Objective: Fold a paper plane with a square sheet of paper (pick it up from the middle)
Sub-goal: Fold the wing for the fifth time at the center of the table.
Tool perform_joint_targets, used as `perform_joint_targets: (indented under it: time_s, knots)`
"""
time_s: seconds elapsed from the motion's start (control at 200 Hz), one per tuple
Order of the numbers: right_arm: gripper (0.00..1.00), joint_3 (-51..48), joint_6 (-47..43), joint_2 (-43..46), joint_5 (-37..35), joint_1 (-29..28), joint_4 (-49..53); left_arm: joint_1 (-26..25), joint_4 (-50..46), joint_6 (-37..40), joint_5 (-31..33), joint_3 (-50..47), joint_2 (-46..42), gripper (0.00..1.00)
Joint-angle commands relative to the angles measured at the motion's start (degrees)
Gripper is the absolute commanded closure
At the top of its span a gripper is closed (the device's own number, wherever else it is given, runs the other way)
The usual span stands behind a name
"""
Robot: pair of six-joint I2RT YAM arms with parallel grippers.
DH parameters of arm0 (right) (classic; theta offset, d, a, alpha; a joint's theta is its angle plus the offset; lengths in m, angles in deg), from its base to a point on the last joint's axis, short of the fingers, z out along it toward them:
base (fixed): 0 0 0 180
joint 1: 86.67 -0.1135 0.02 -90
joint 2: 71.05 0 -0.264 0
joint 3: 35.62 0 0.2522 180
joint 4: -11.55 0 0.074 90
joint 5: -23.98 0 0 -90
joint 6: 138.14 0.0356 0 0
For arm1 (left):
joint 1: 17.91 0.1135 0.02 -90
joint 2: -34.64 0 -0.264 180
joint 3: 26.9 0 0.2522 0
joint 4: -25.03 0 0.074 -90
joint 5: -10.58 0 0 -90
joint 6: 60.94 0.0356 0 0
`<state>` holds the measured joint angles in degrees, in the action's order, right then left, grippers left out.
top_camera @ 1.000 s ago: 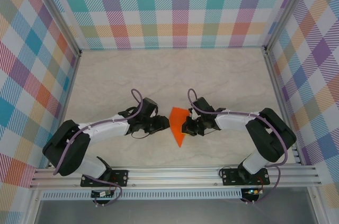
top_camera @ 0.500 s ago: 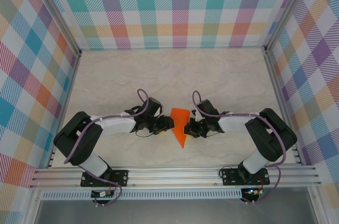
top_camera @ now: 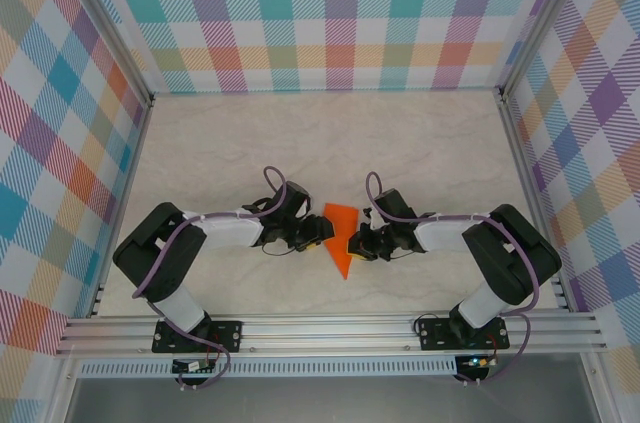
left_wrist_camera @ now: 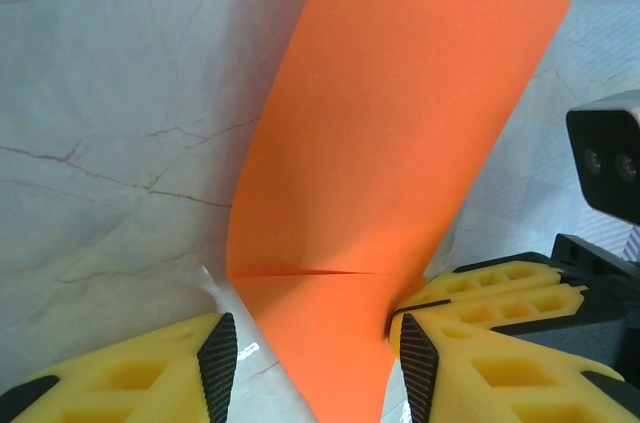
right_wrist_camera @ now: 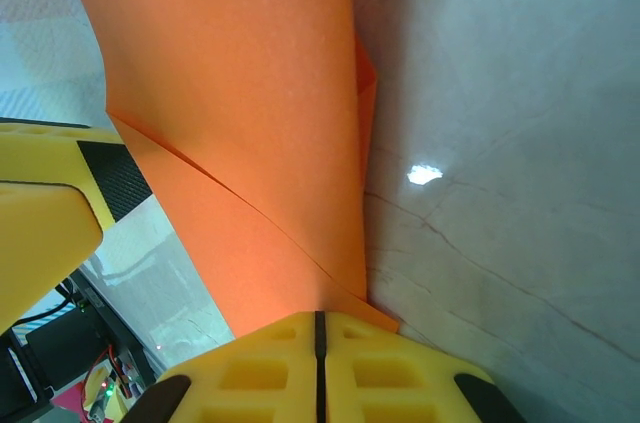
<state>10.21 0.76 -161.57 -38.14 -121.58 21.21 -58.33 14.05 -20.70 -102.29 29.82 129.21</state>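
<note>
Overhead, the left arm (top_camera: 220, 231) reaches in from the lower left of the frame, and the left tool (top_camera: 322, 234) ends at the left edge of the paper (top_camera: 340, 217). The paper is an orange, creased, pointed shape just below the frame's centre, with its broad edge toward the top and its tip toward the bottom, over the marbled desk (top_camera: 300, 143). From above I cannot tell whether it lies flat. The right tool (top_camera: 354, 242) meets the paper's right edge, and the right arm (top_camera: 500, 243) stretches in from the lower right.

In the left wrist view the left tool (left_wrist_camera: 312, 368) sits at the bottom of the frame. Its two yellow fingers (left_wrist_camera: 130, 383) are spread, one at the lower left and one at the lower right. The paper (left_wrist_camera: 400, 113) rises between them toward the upper right. A sliver of desk shows between the lower-left finger and the paper, while the lower-right finger sits against the paper's edge. So this tool straddles the paper without pinching it. A crease crosses the paper just above the fingers.

In the right wrist view the paper (right_wrist_camera: 230, 93) fills the upper left and narrows downward. There the right tool (right_wrist_camera: 320, 368) has its yellow fingers pressed together, with only a thin seam between them, pinching the paper's lower end. The desk (right_wrist_camera: 520, 143) lies to the right.
</note>
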Motion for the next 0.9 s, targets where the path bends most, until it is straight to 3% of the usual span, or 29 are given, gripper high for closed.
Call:
perform_joint_targets:
  time_s: [0.0,0.5,0.745,0.895]
  knots:
    - [0.92,-1.66,0.11,-0.22,-0.76,0.55,0.56,-0.27,2.30,-1.19,0.31,0.54,1.40,0.51]
    - [0.91,-3.58,0.48,-1.64,0.84,1.78,-2.97,-0.50,7.19,-2.78,-2.36,1.12,3.25,0.60]
    - [0.90,-2.90,-0.13,-1.38,1.50,2.83,-2.13,-0.53,7.68,-2.49,-0.73,1.14,2.30,0.83]
    - [0.87,-1.28,-0.69,0.90,0.71,2.84,0.41,-0.60,9.11,-4.73,3.23,-1.68,-1.08,0.91]
